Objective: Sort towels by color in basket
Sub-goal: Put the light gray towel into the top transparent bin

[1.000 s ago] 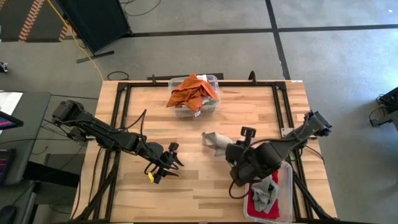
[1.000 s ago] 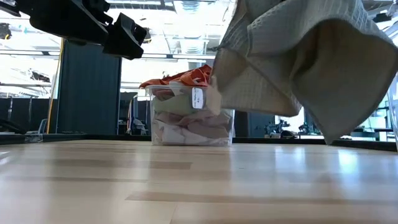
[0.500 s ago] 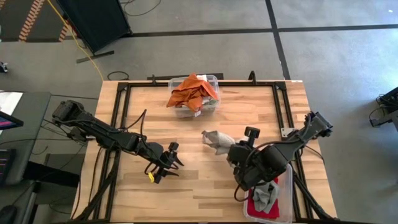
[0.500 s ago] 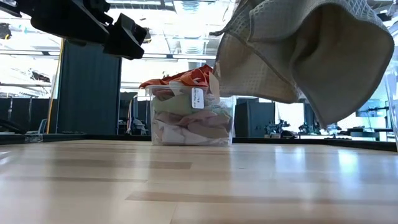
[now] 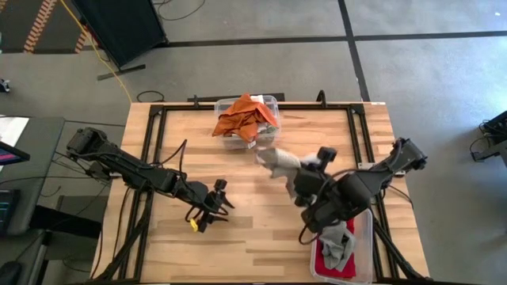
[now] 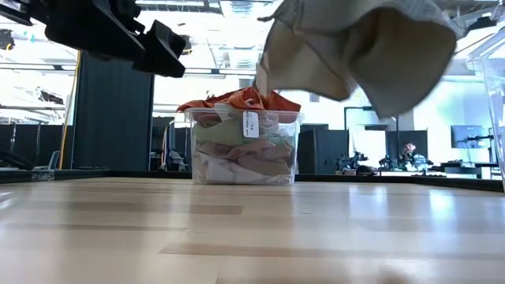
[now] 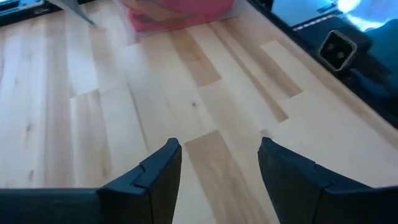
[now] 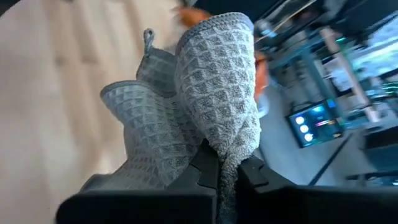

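Both jaws of the right gripper [image 8: 227, 171] are pinched tight on a grey towel [image 8: 199, 99] with a bumpy waffle look. That towel hangs up in the air, off the table [image 5: 261, 229], between the two bins. From above you can see the grey towel bunched near the middle of the table, just in front of the clear bin [image 5: 271, 101] at the far edge.

The left gripper [image 7: 217, 165] has its jaws spread apart and holds nothing. It hovers over bare wood on the left side of the table and waits.

The clear bin is piled with towels. Orange towels [image 5: 242, 117] sit on top and spill over the rim. From the low view you can also see pale and pinkish cloths pressed against its wall. A second bin, also clear, with a red cloth in it, stands at the near right corner. It already has another grey towel [image 5: 337, 247] lying inside.

So the step in hand looks like the carry part: one towel has been taken and is being moved to its place. Though a grey towel lies in the near bin, I think this one is going to the far bin.

Next, the right arm needs to bring the towel over the far bin, go low enough that the cloth lands inside the walls, and then let go. The cloth is floppy, so a corner could catch on the rim and hang out.
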{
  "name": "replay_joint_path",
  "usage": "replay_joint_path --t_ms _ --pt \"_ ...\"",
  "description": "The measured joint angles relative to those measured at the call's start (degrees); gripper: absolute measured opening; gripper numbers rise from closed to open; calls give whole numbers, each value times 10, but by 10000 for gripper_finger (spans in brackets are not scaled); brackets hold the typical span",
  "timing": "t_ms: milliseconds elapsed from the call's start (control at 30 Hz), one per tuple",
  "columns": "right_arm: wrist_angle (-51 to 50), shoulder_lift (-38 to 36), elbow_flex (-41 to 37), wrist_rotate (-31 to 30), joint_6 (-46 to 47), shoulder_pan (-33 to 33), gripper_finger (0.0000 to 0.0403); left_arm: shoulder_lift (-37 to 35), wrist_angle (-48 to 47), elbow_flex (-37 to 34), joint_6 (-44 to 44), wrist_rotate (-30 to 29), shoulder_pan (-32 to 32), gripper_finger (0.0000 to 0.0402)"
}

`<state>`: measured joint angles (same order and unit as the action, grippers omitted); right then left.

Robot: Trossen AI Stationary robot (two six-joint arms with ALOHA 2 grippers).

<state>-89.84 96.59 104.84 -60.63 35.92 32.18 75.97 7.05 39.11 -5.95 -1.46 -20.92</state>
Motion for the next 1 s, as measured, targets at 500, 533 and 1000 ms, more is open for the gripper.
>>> replay_joint_path --t_ms 500,533,1000 --pt "256 -65 0 -76 -327 -122 38 0 -23 0 -8 -36 32 204" --pt "289 -65 0 -76 -367 -133 38 0 -26 0 -8 -36 35 204" --pt "537 -67 0 128 -604 -334 37 0 -114 0 1 -38 53 204"
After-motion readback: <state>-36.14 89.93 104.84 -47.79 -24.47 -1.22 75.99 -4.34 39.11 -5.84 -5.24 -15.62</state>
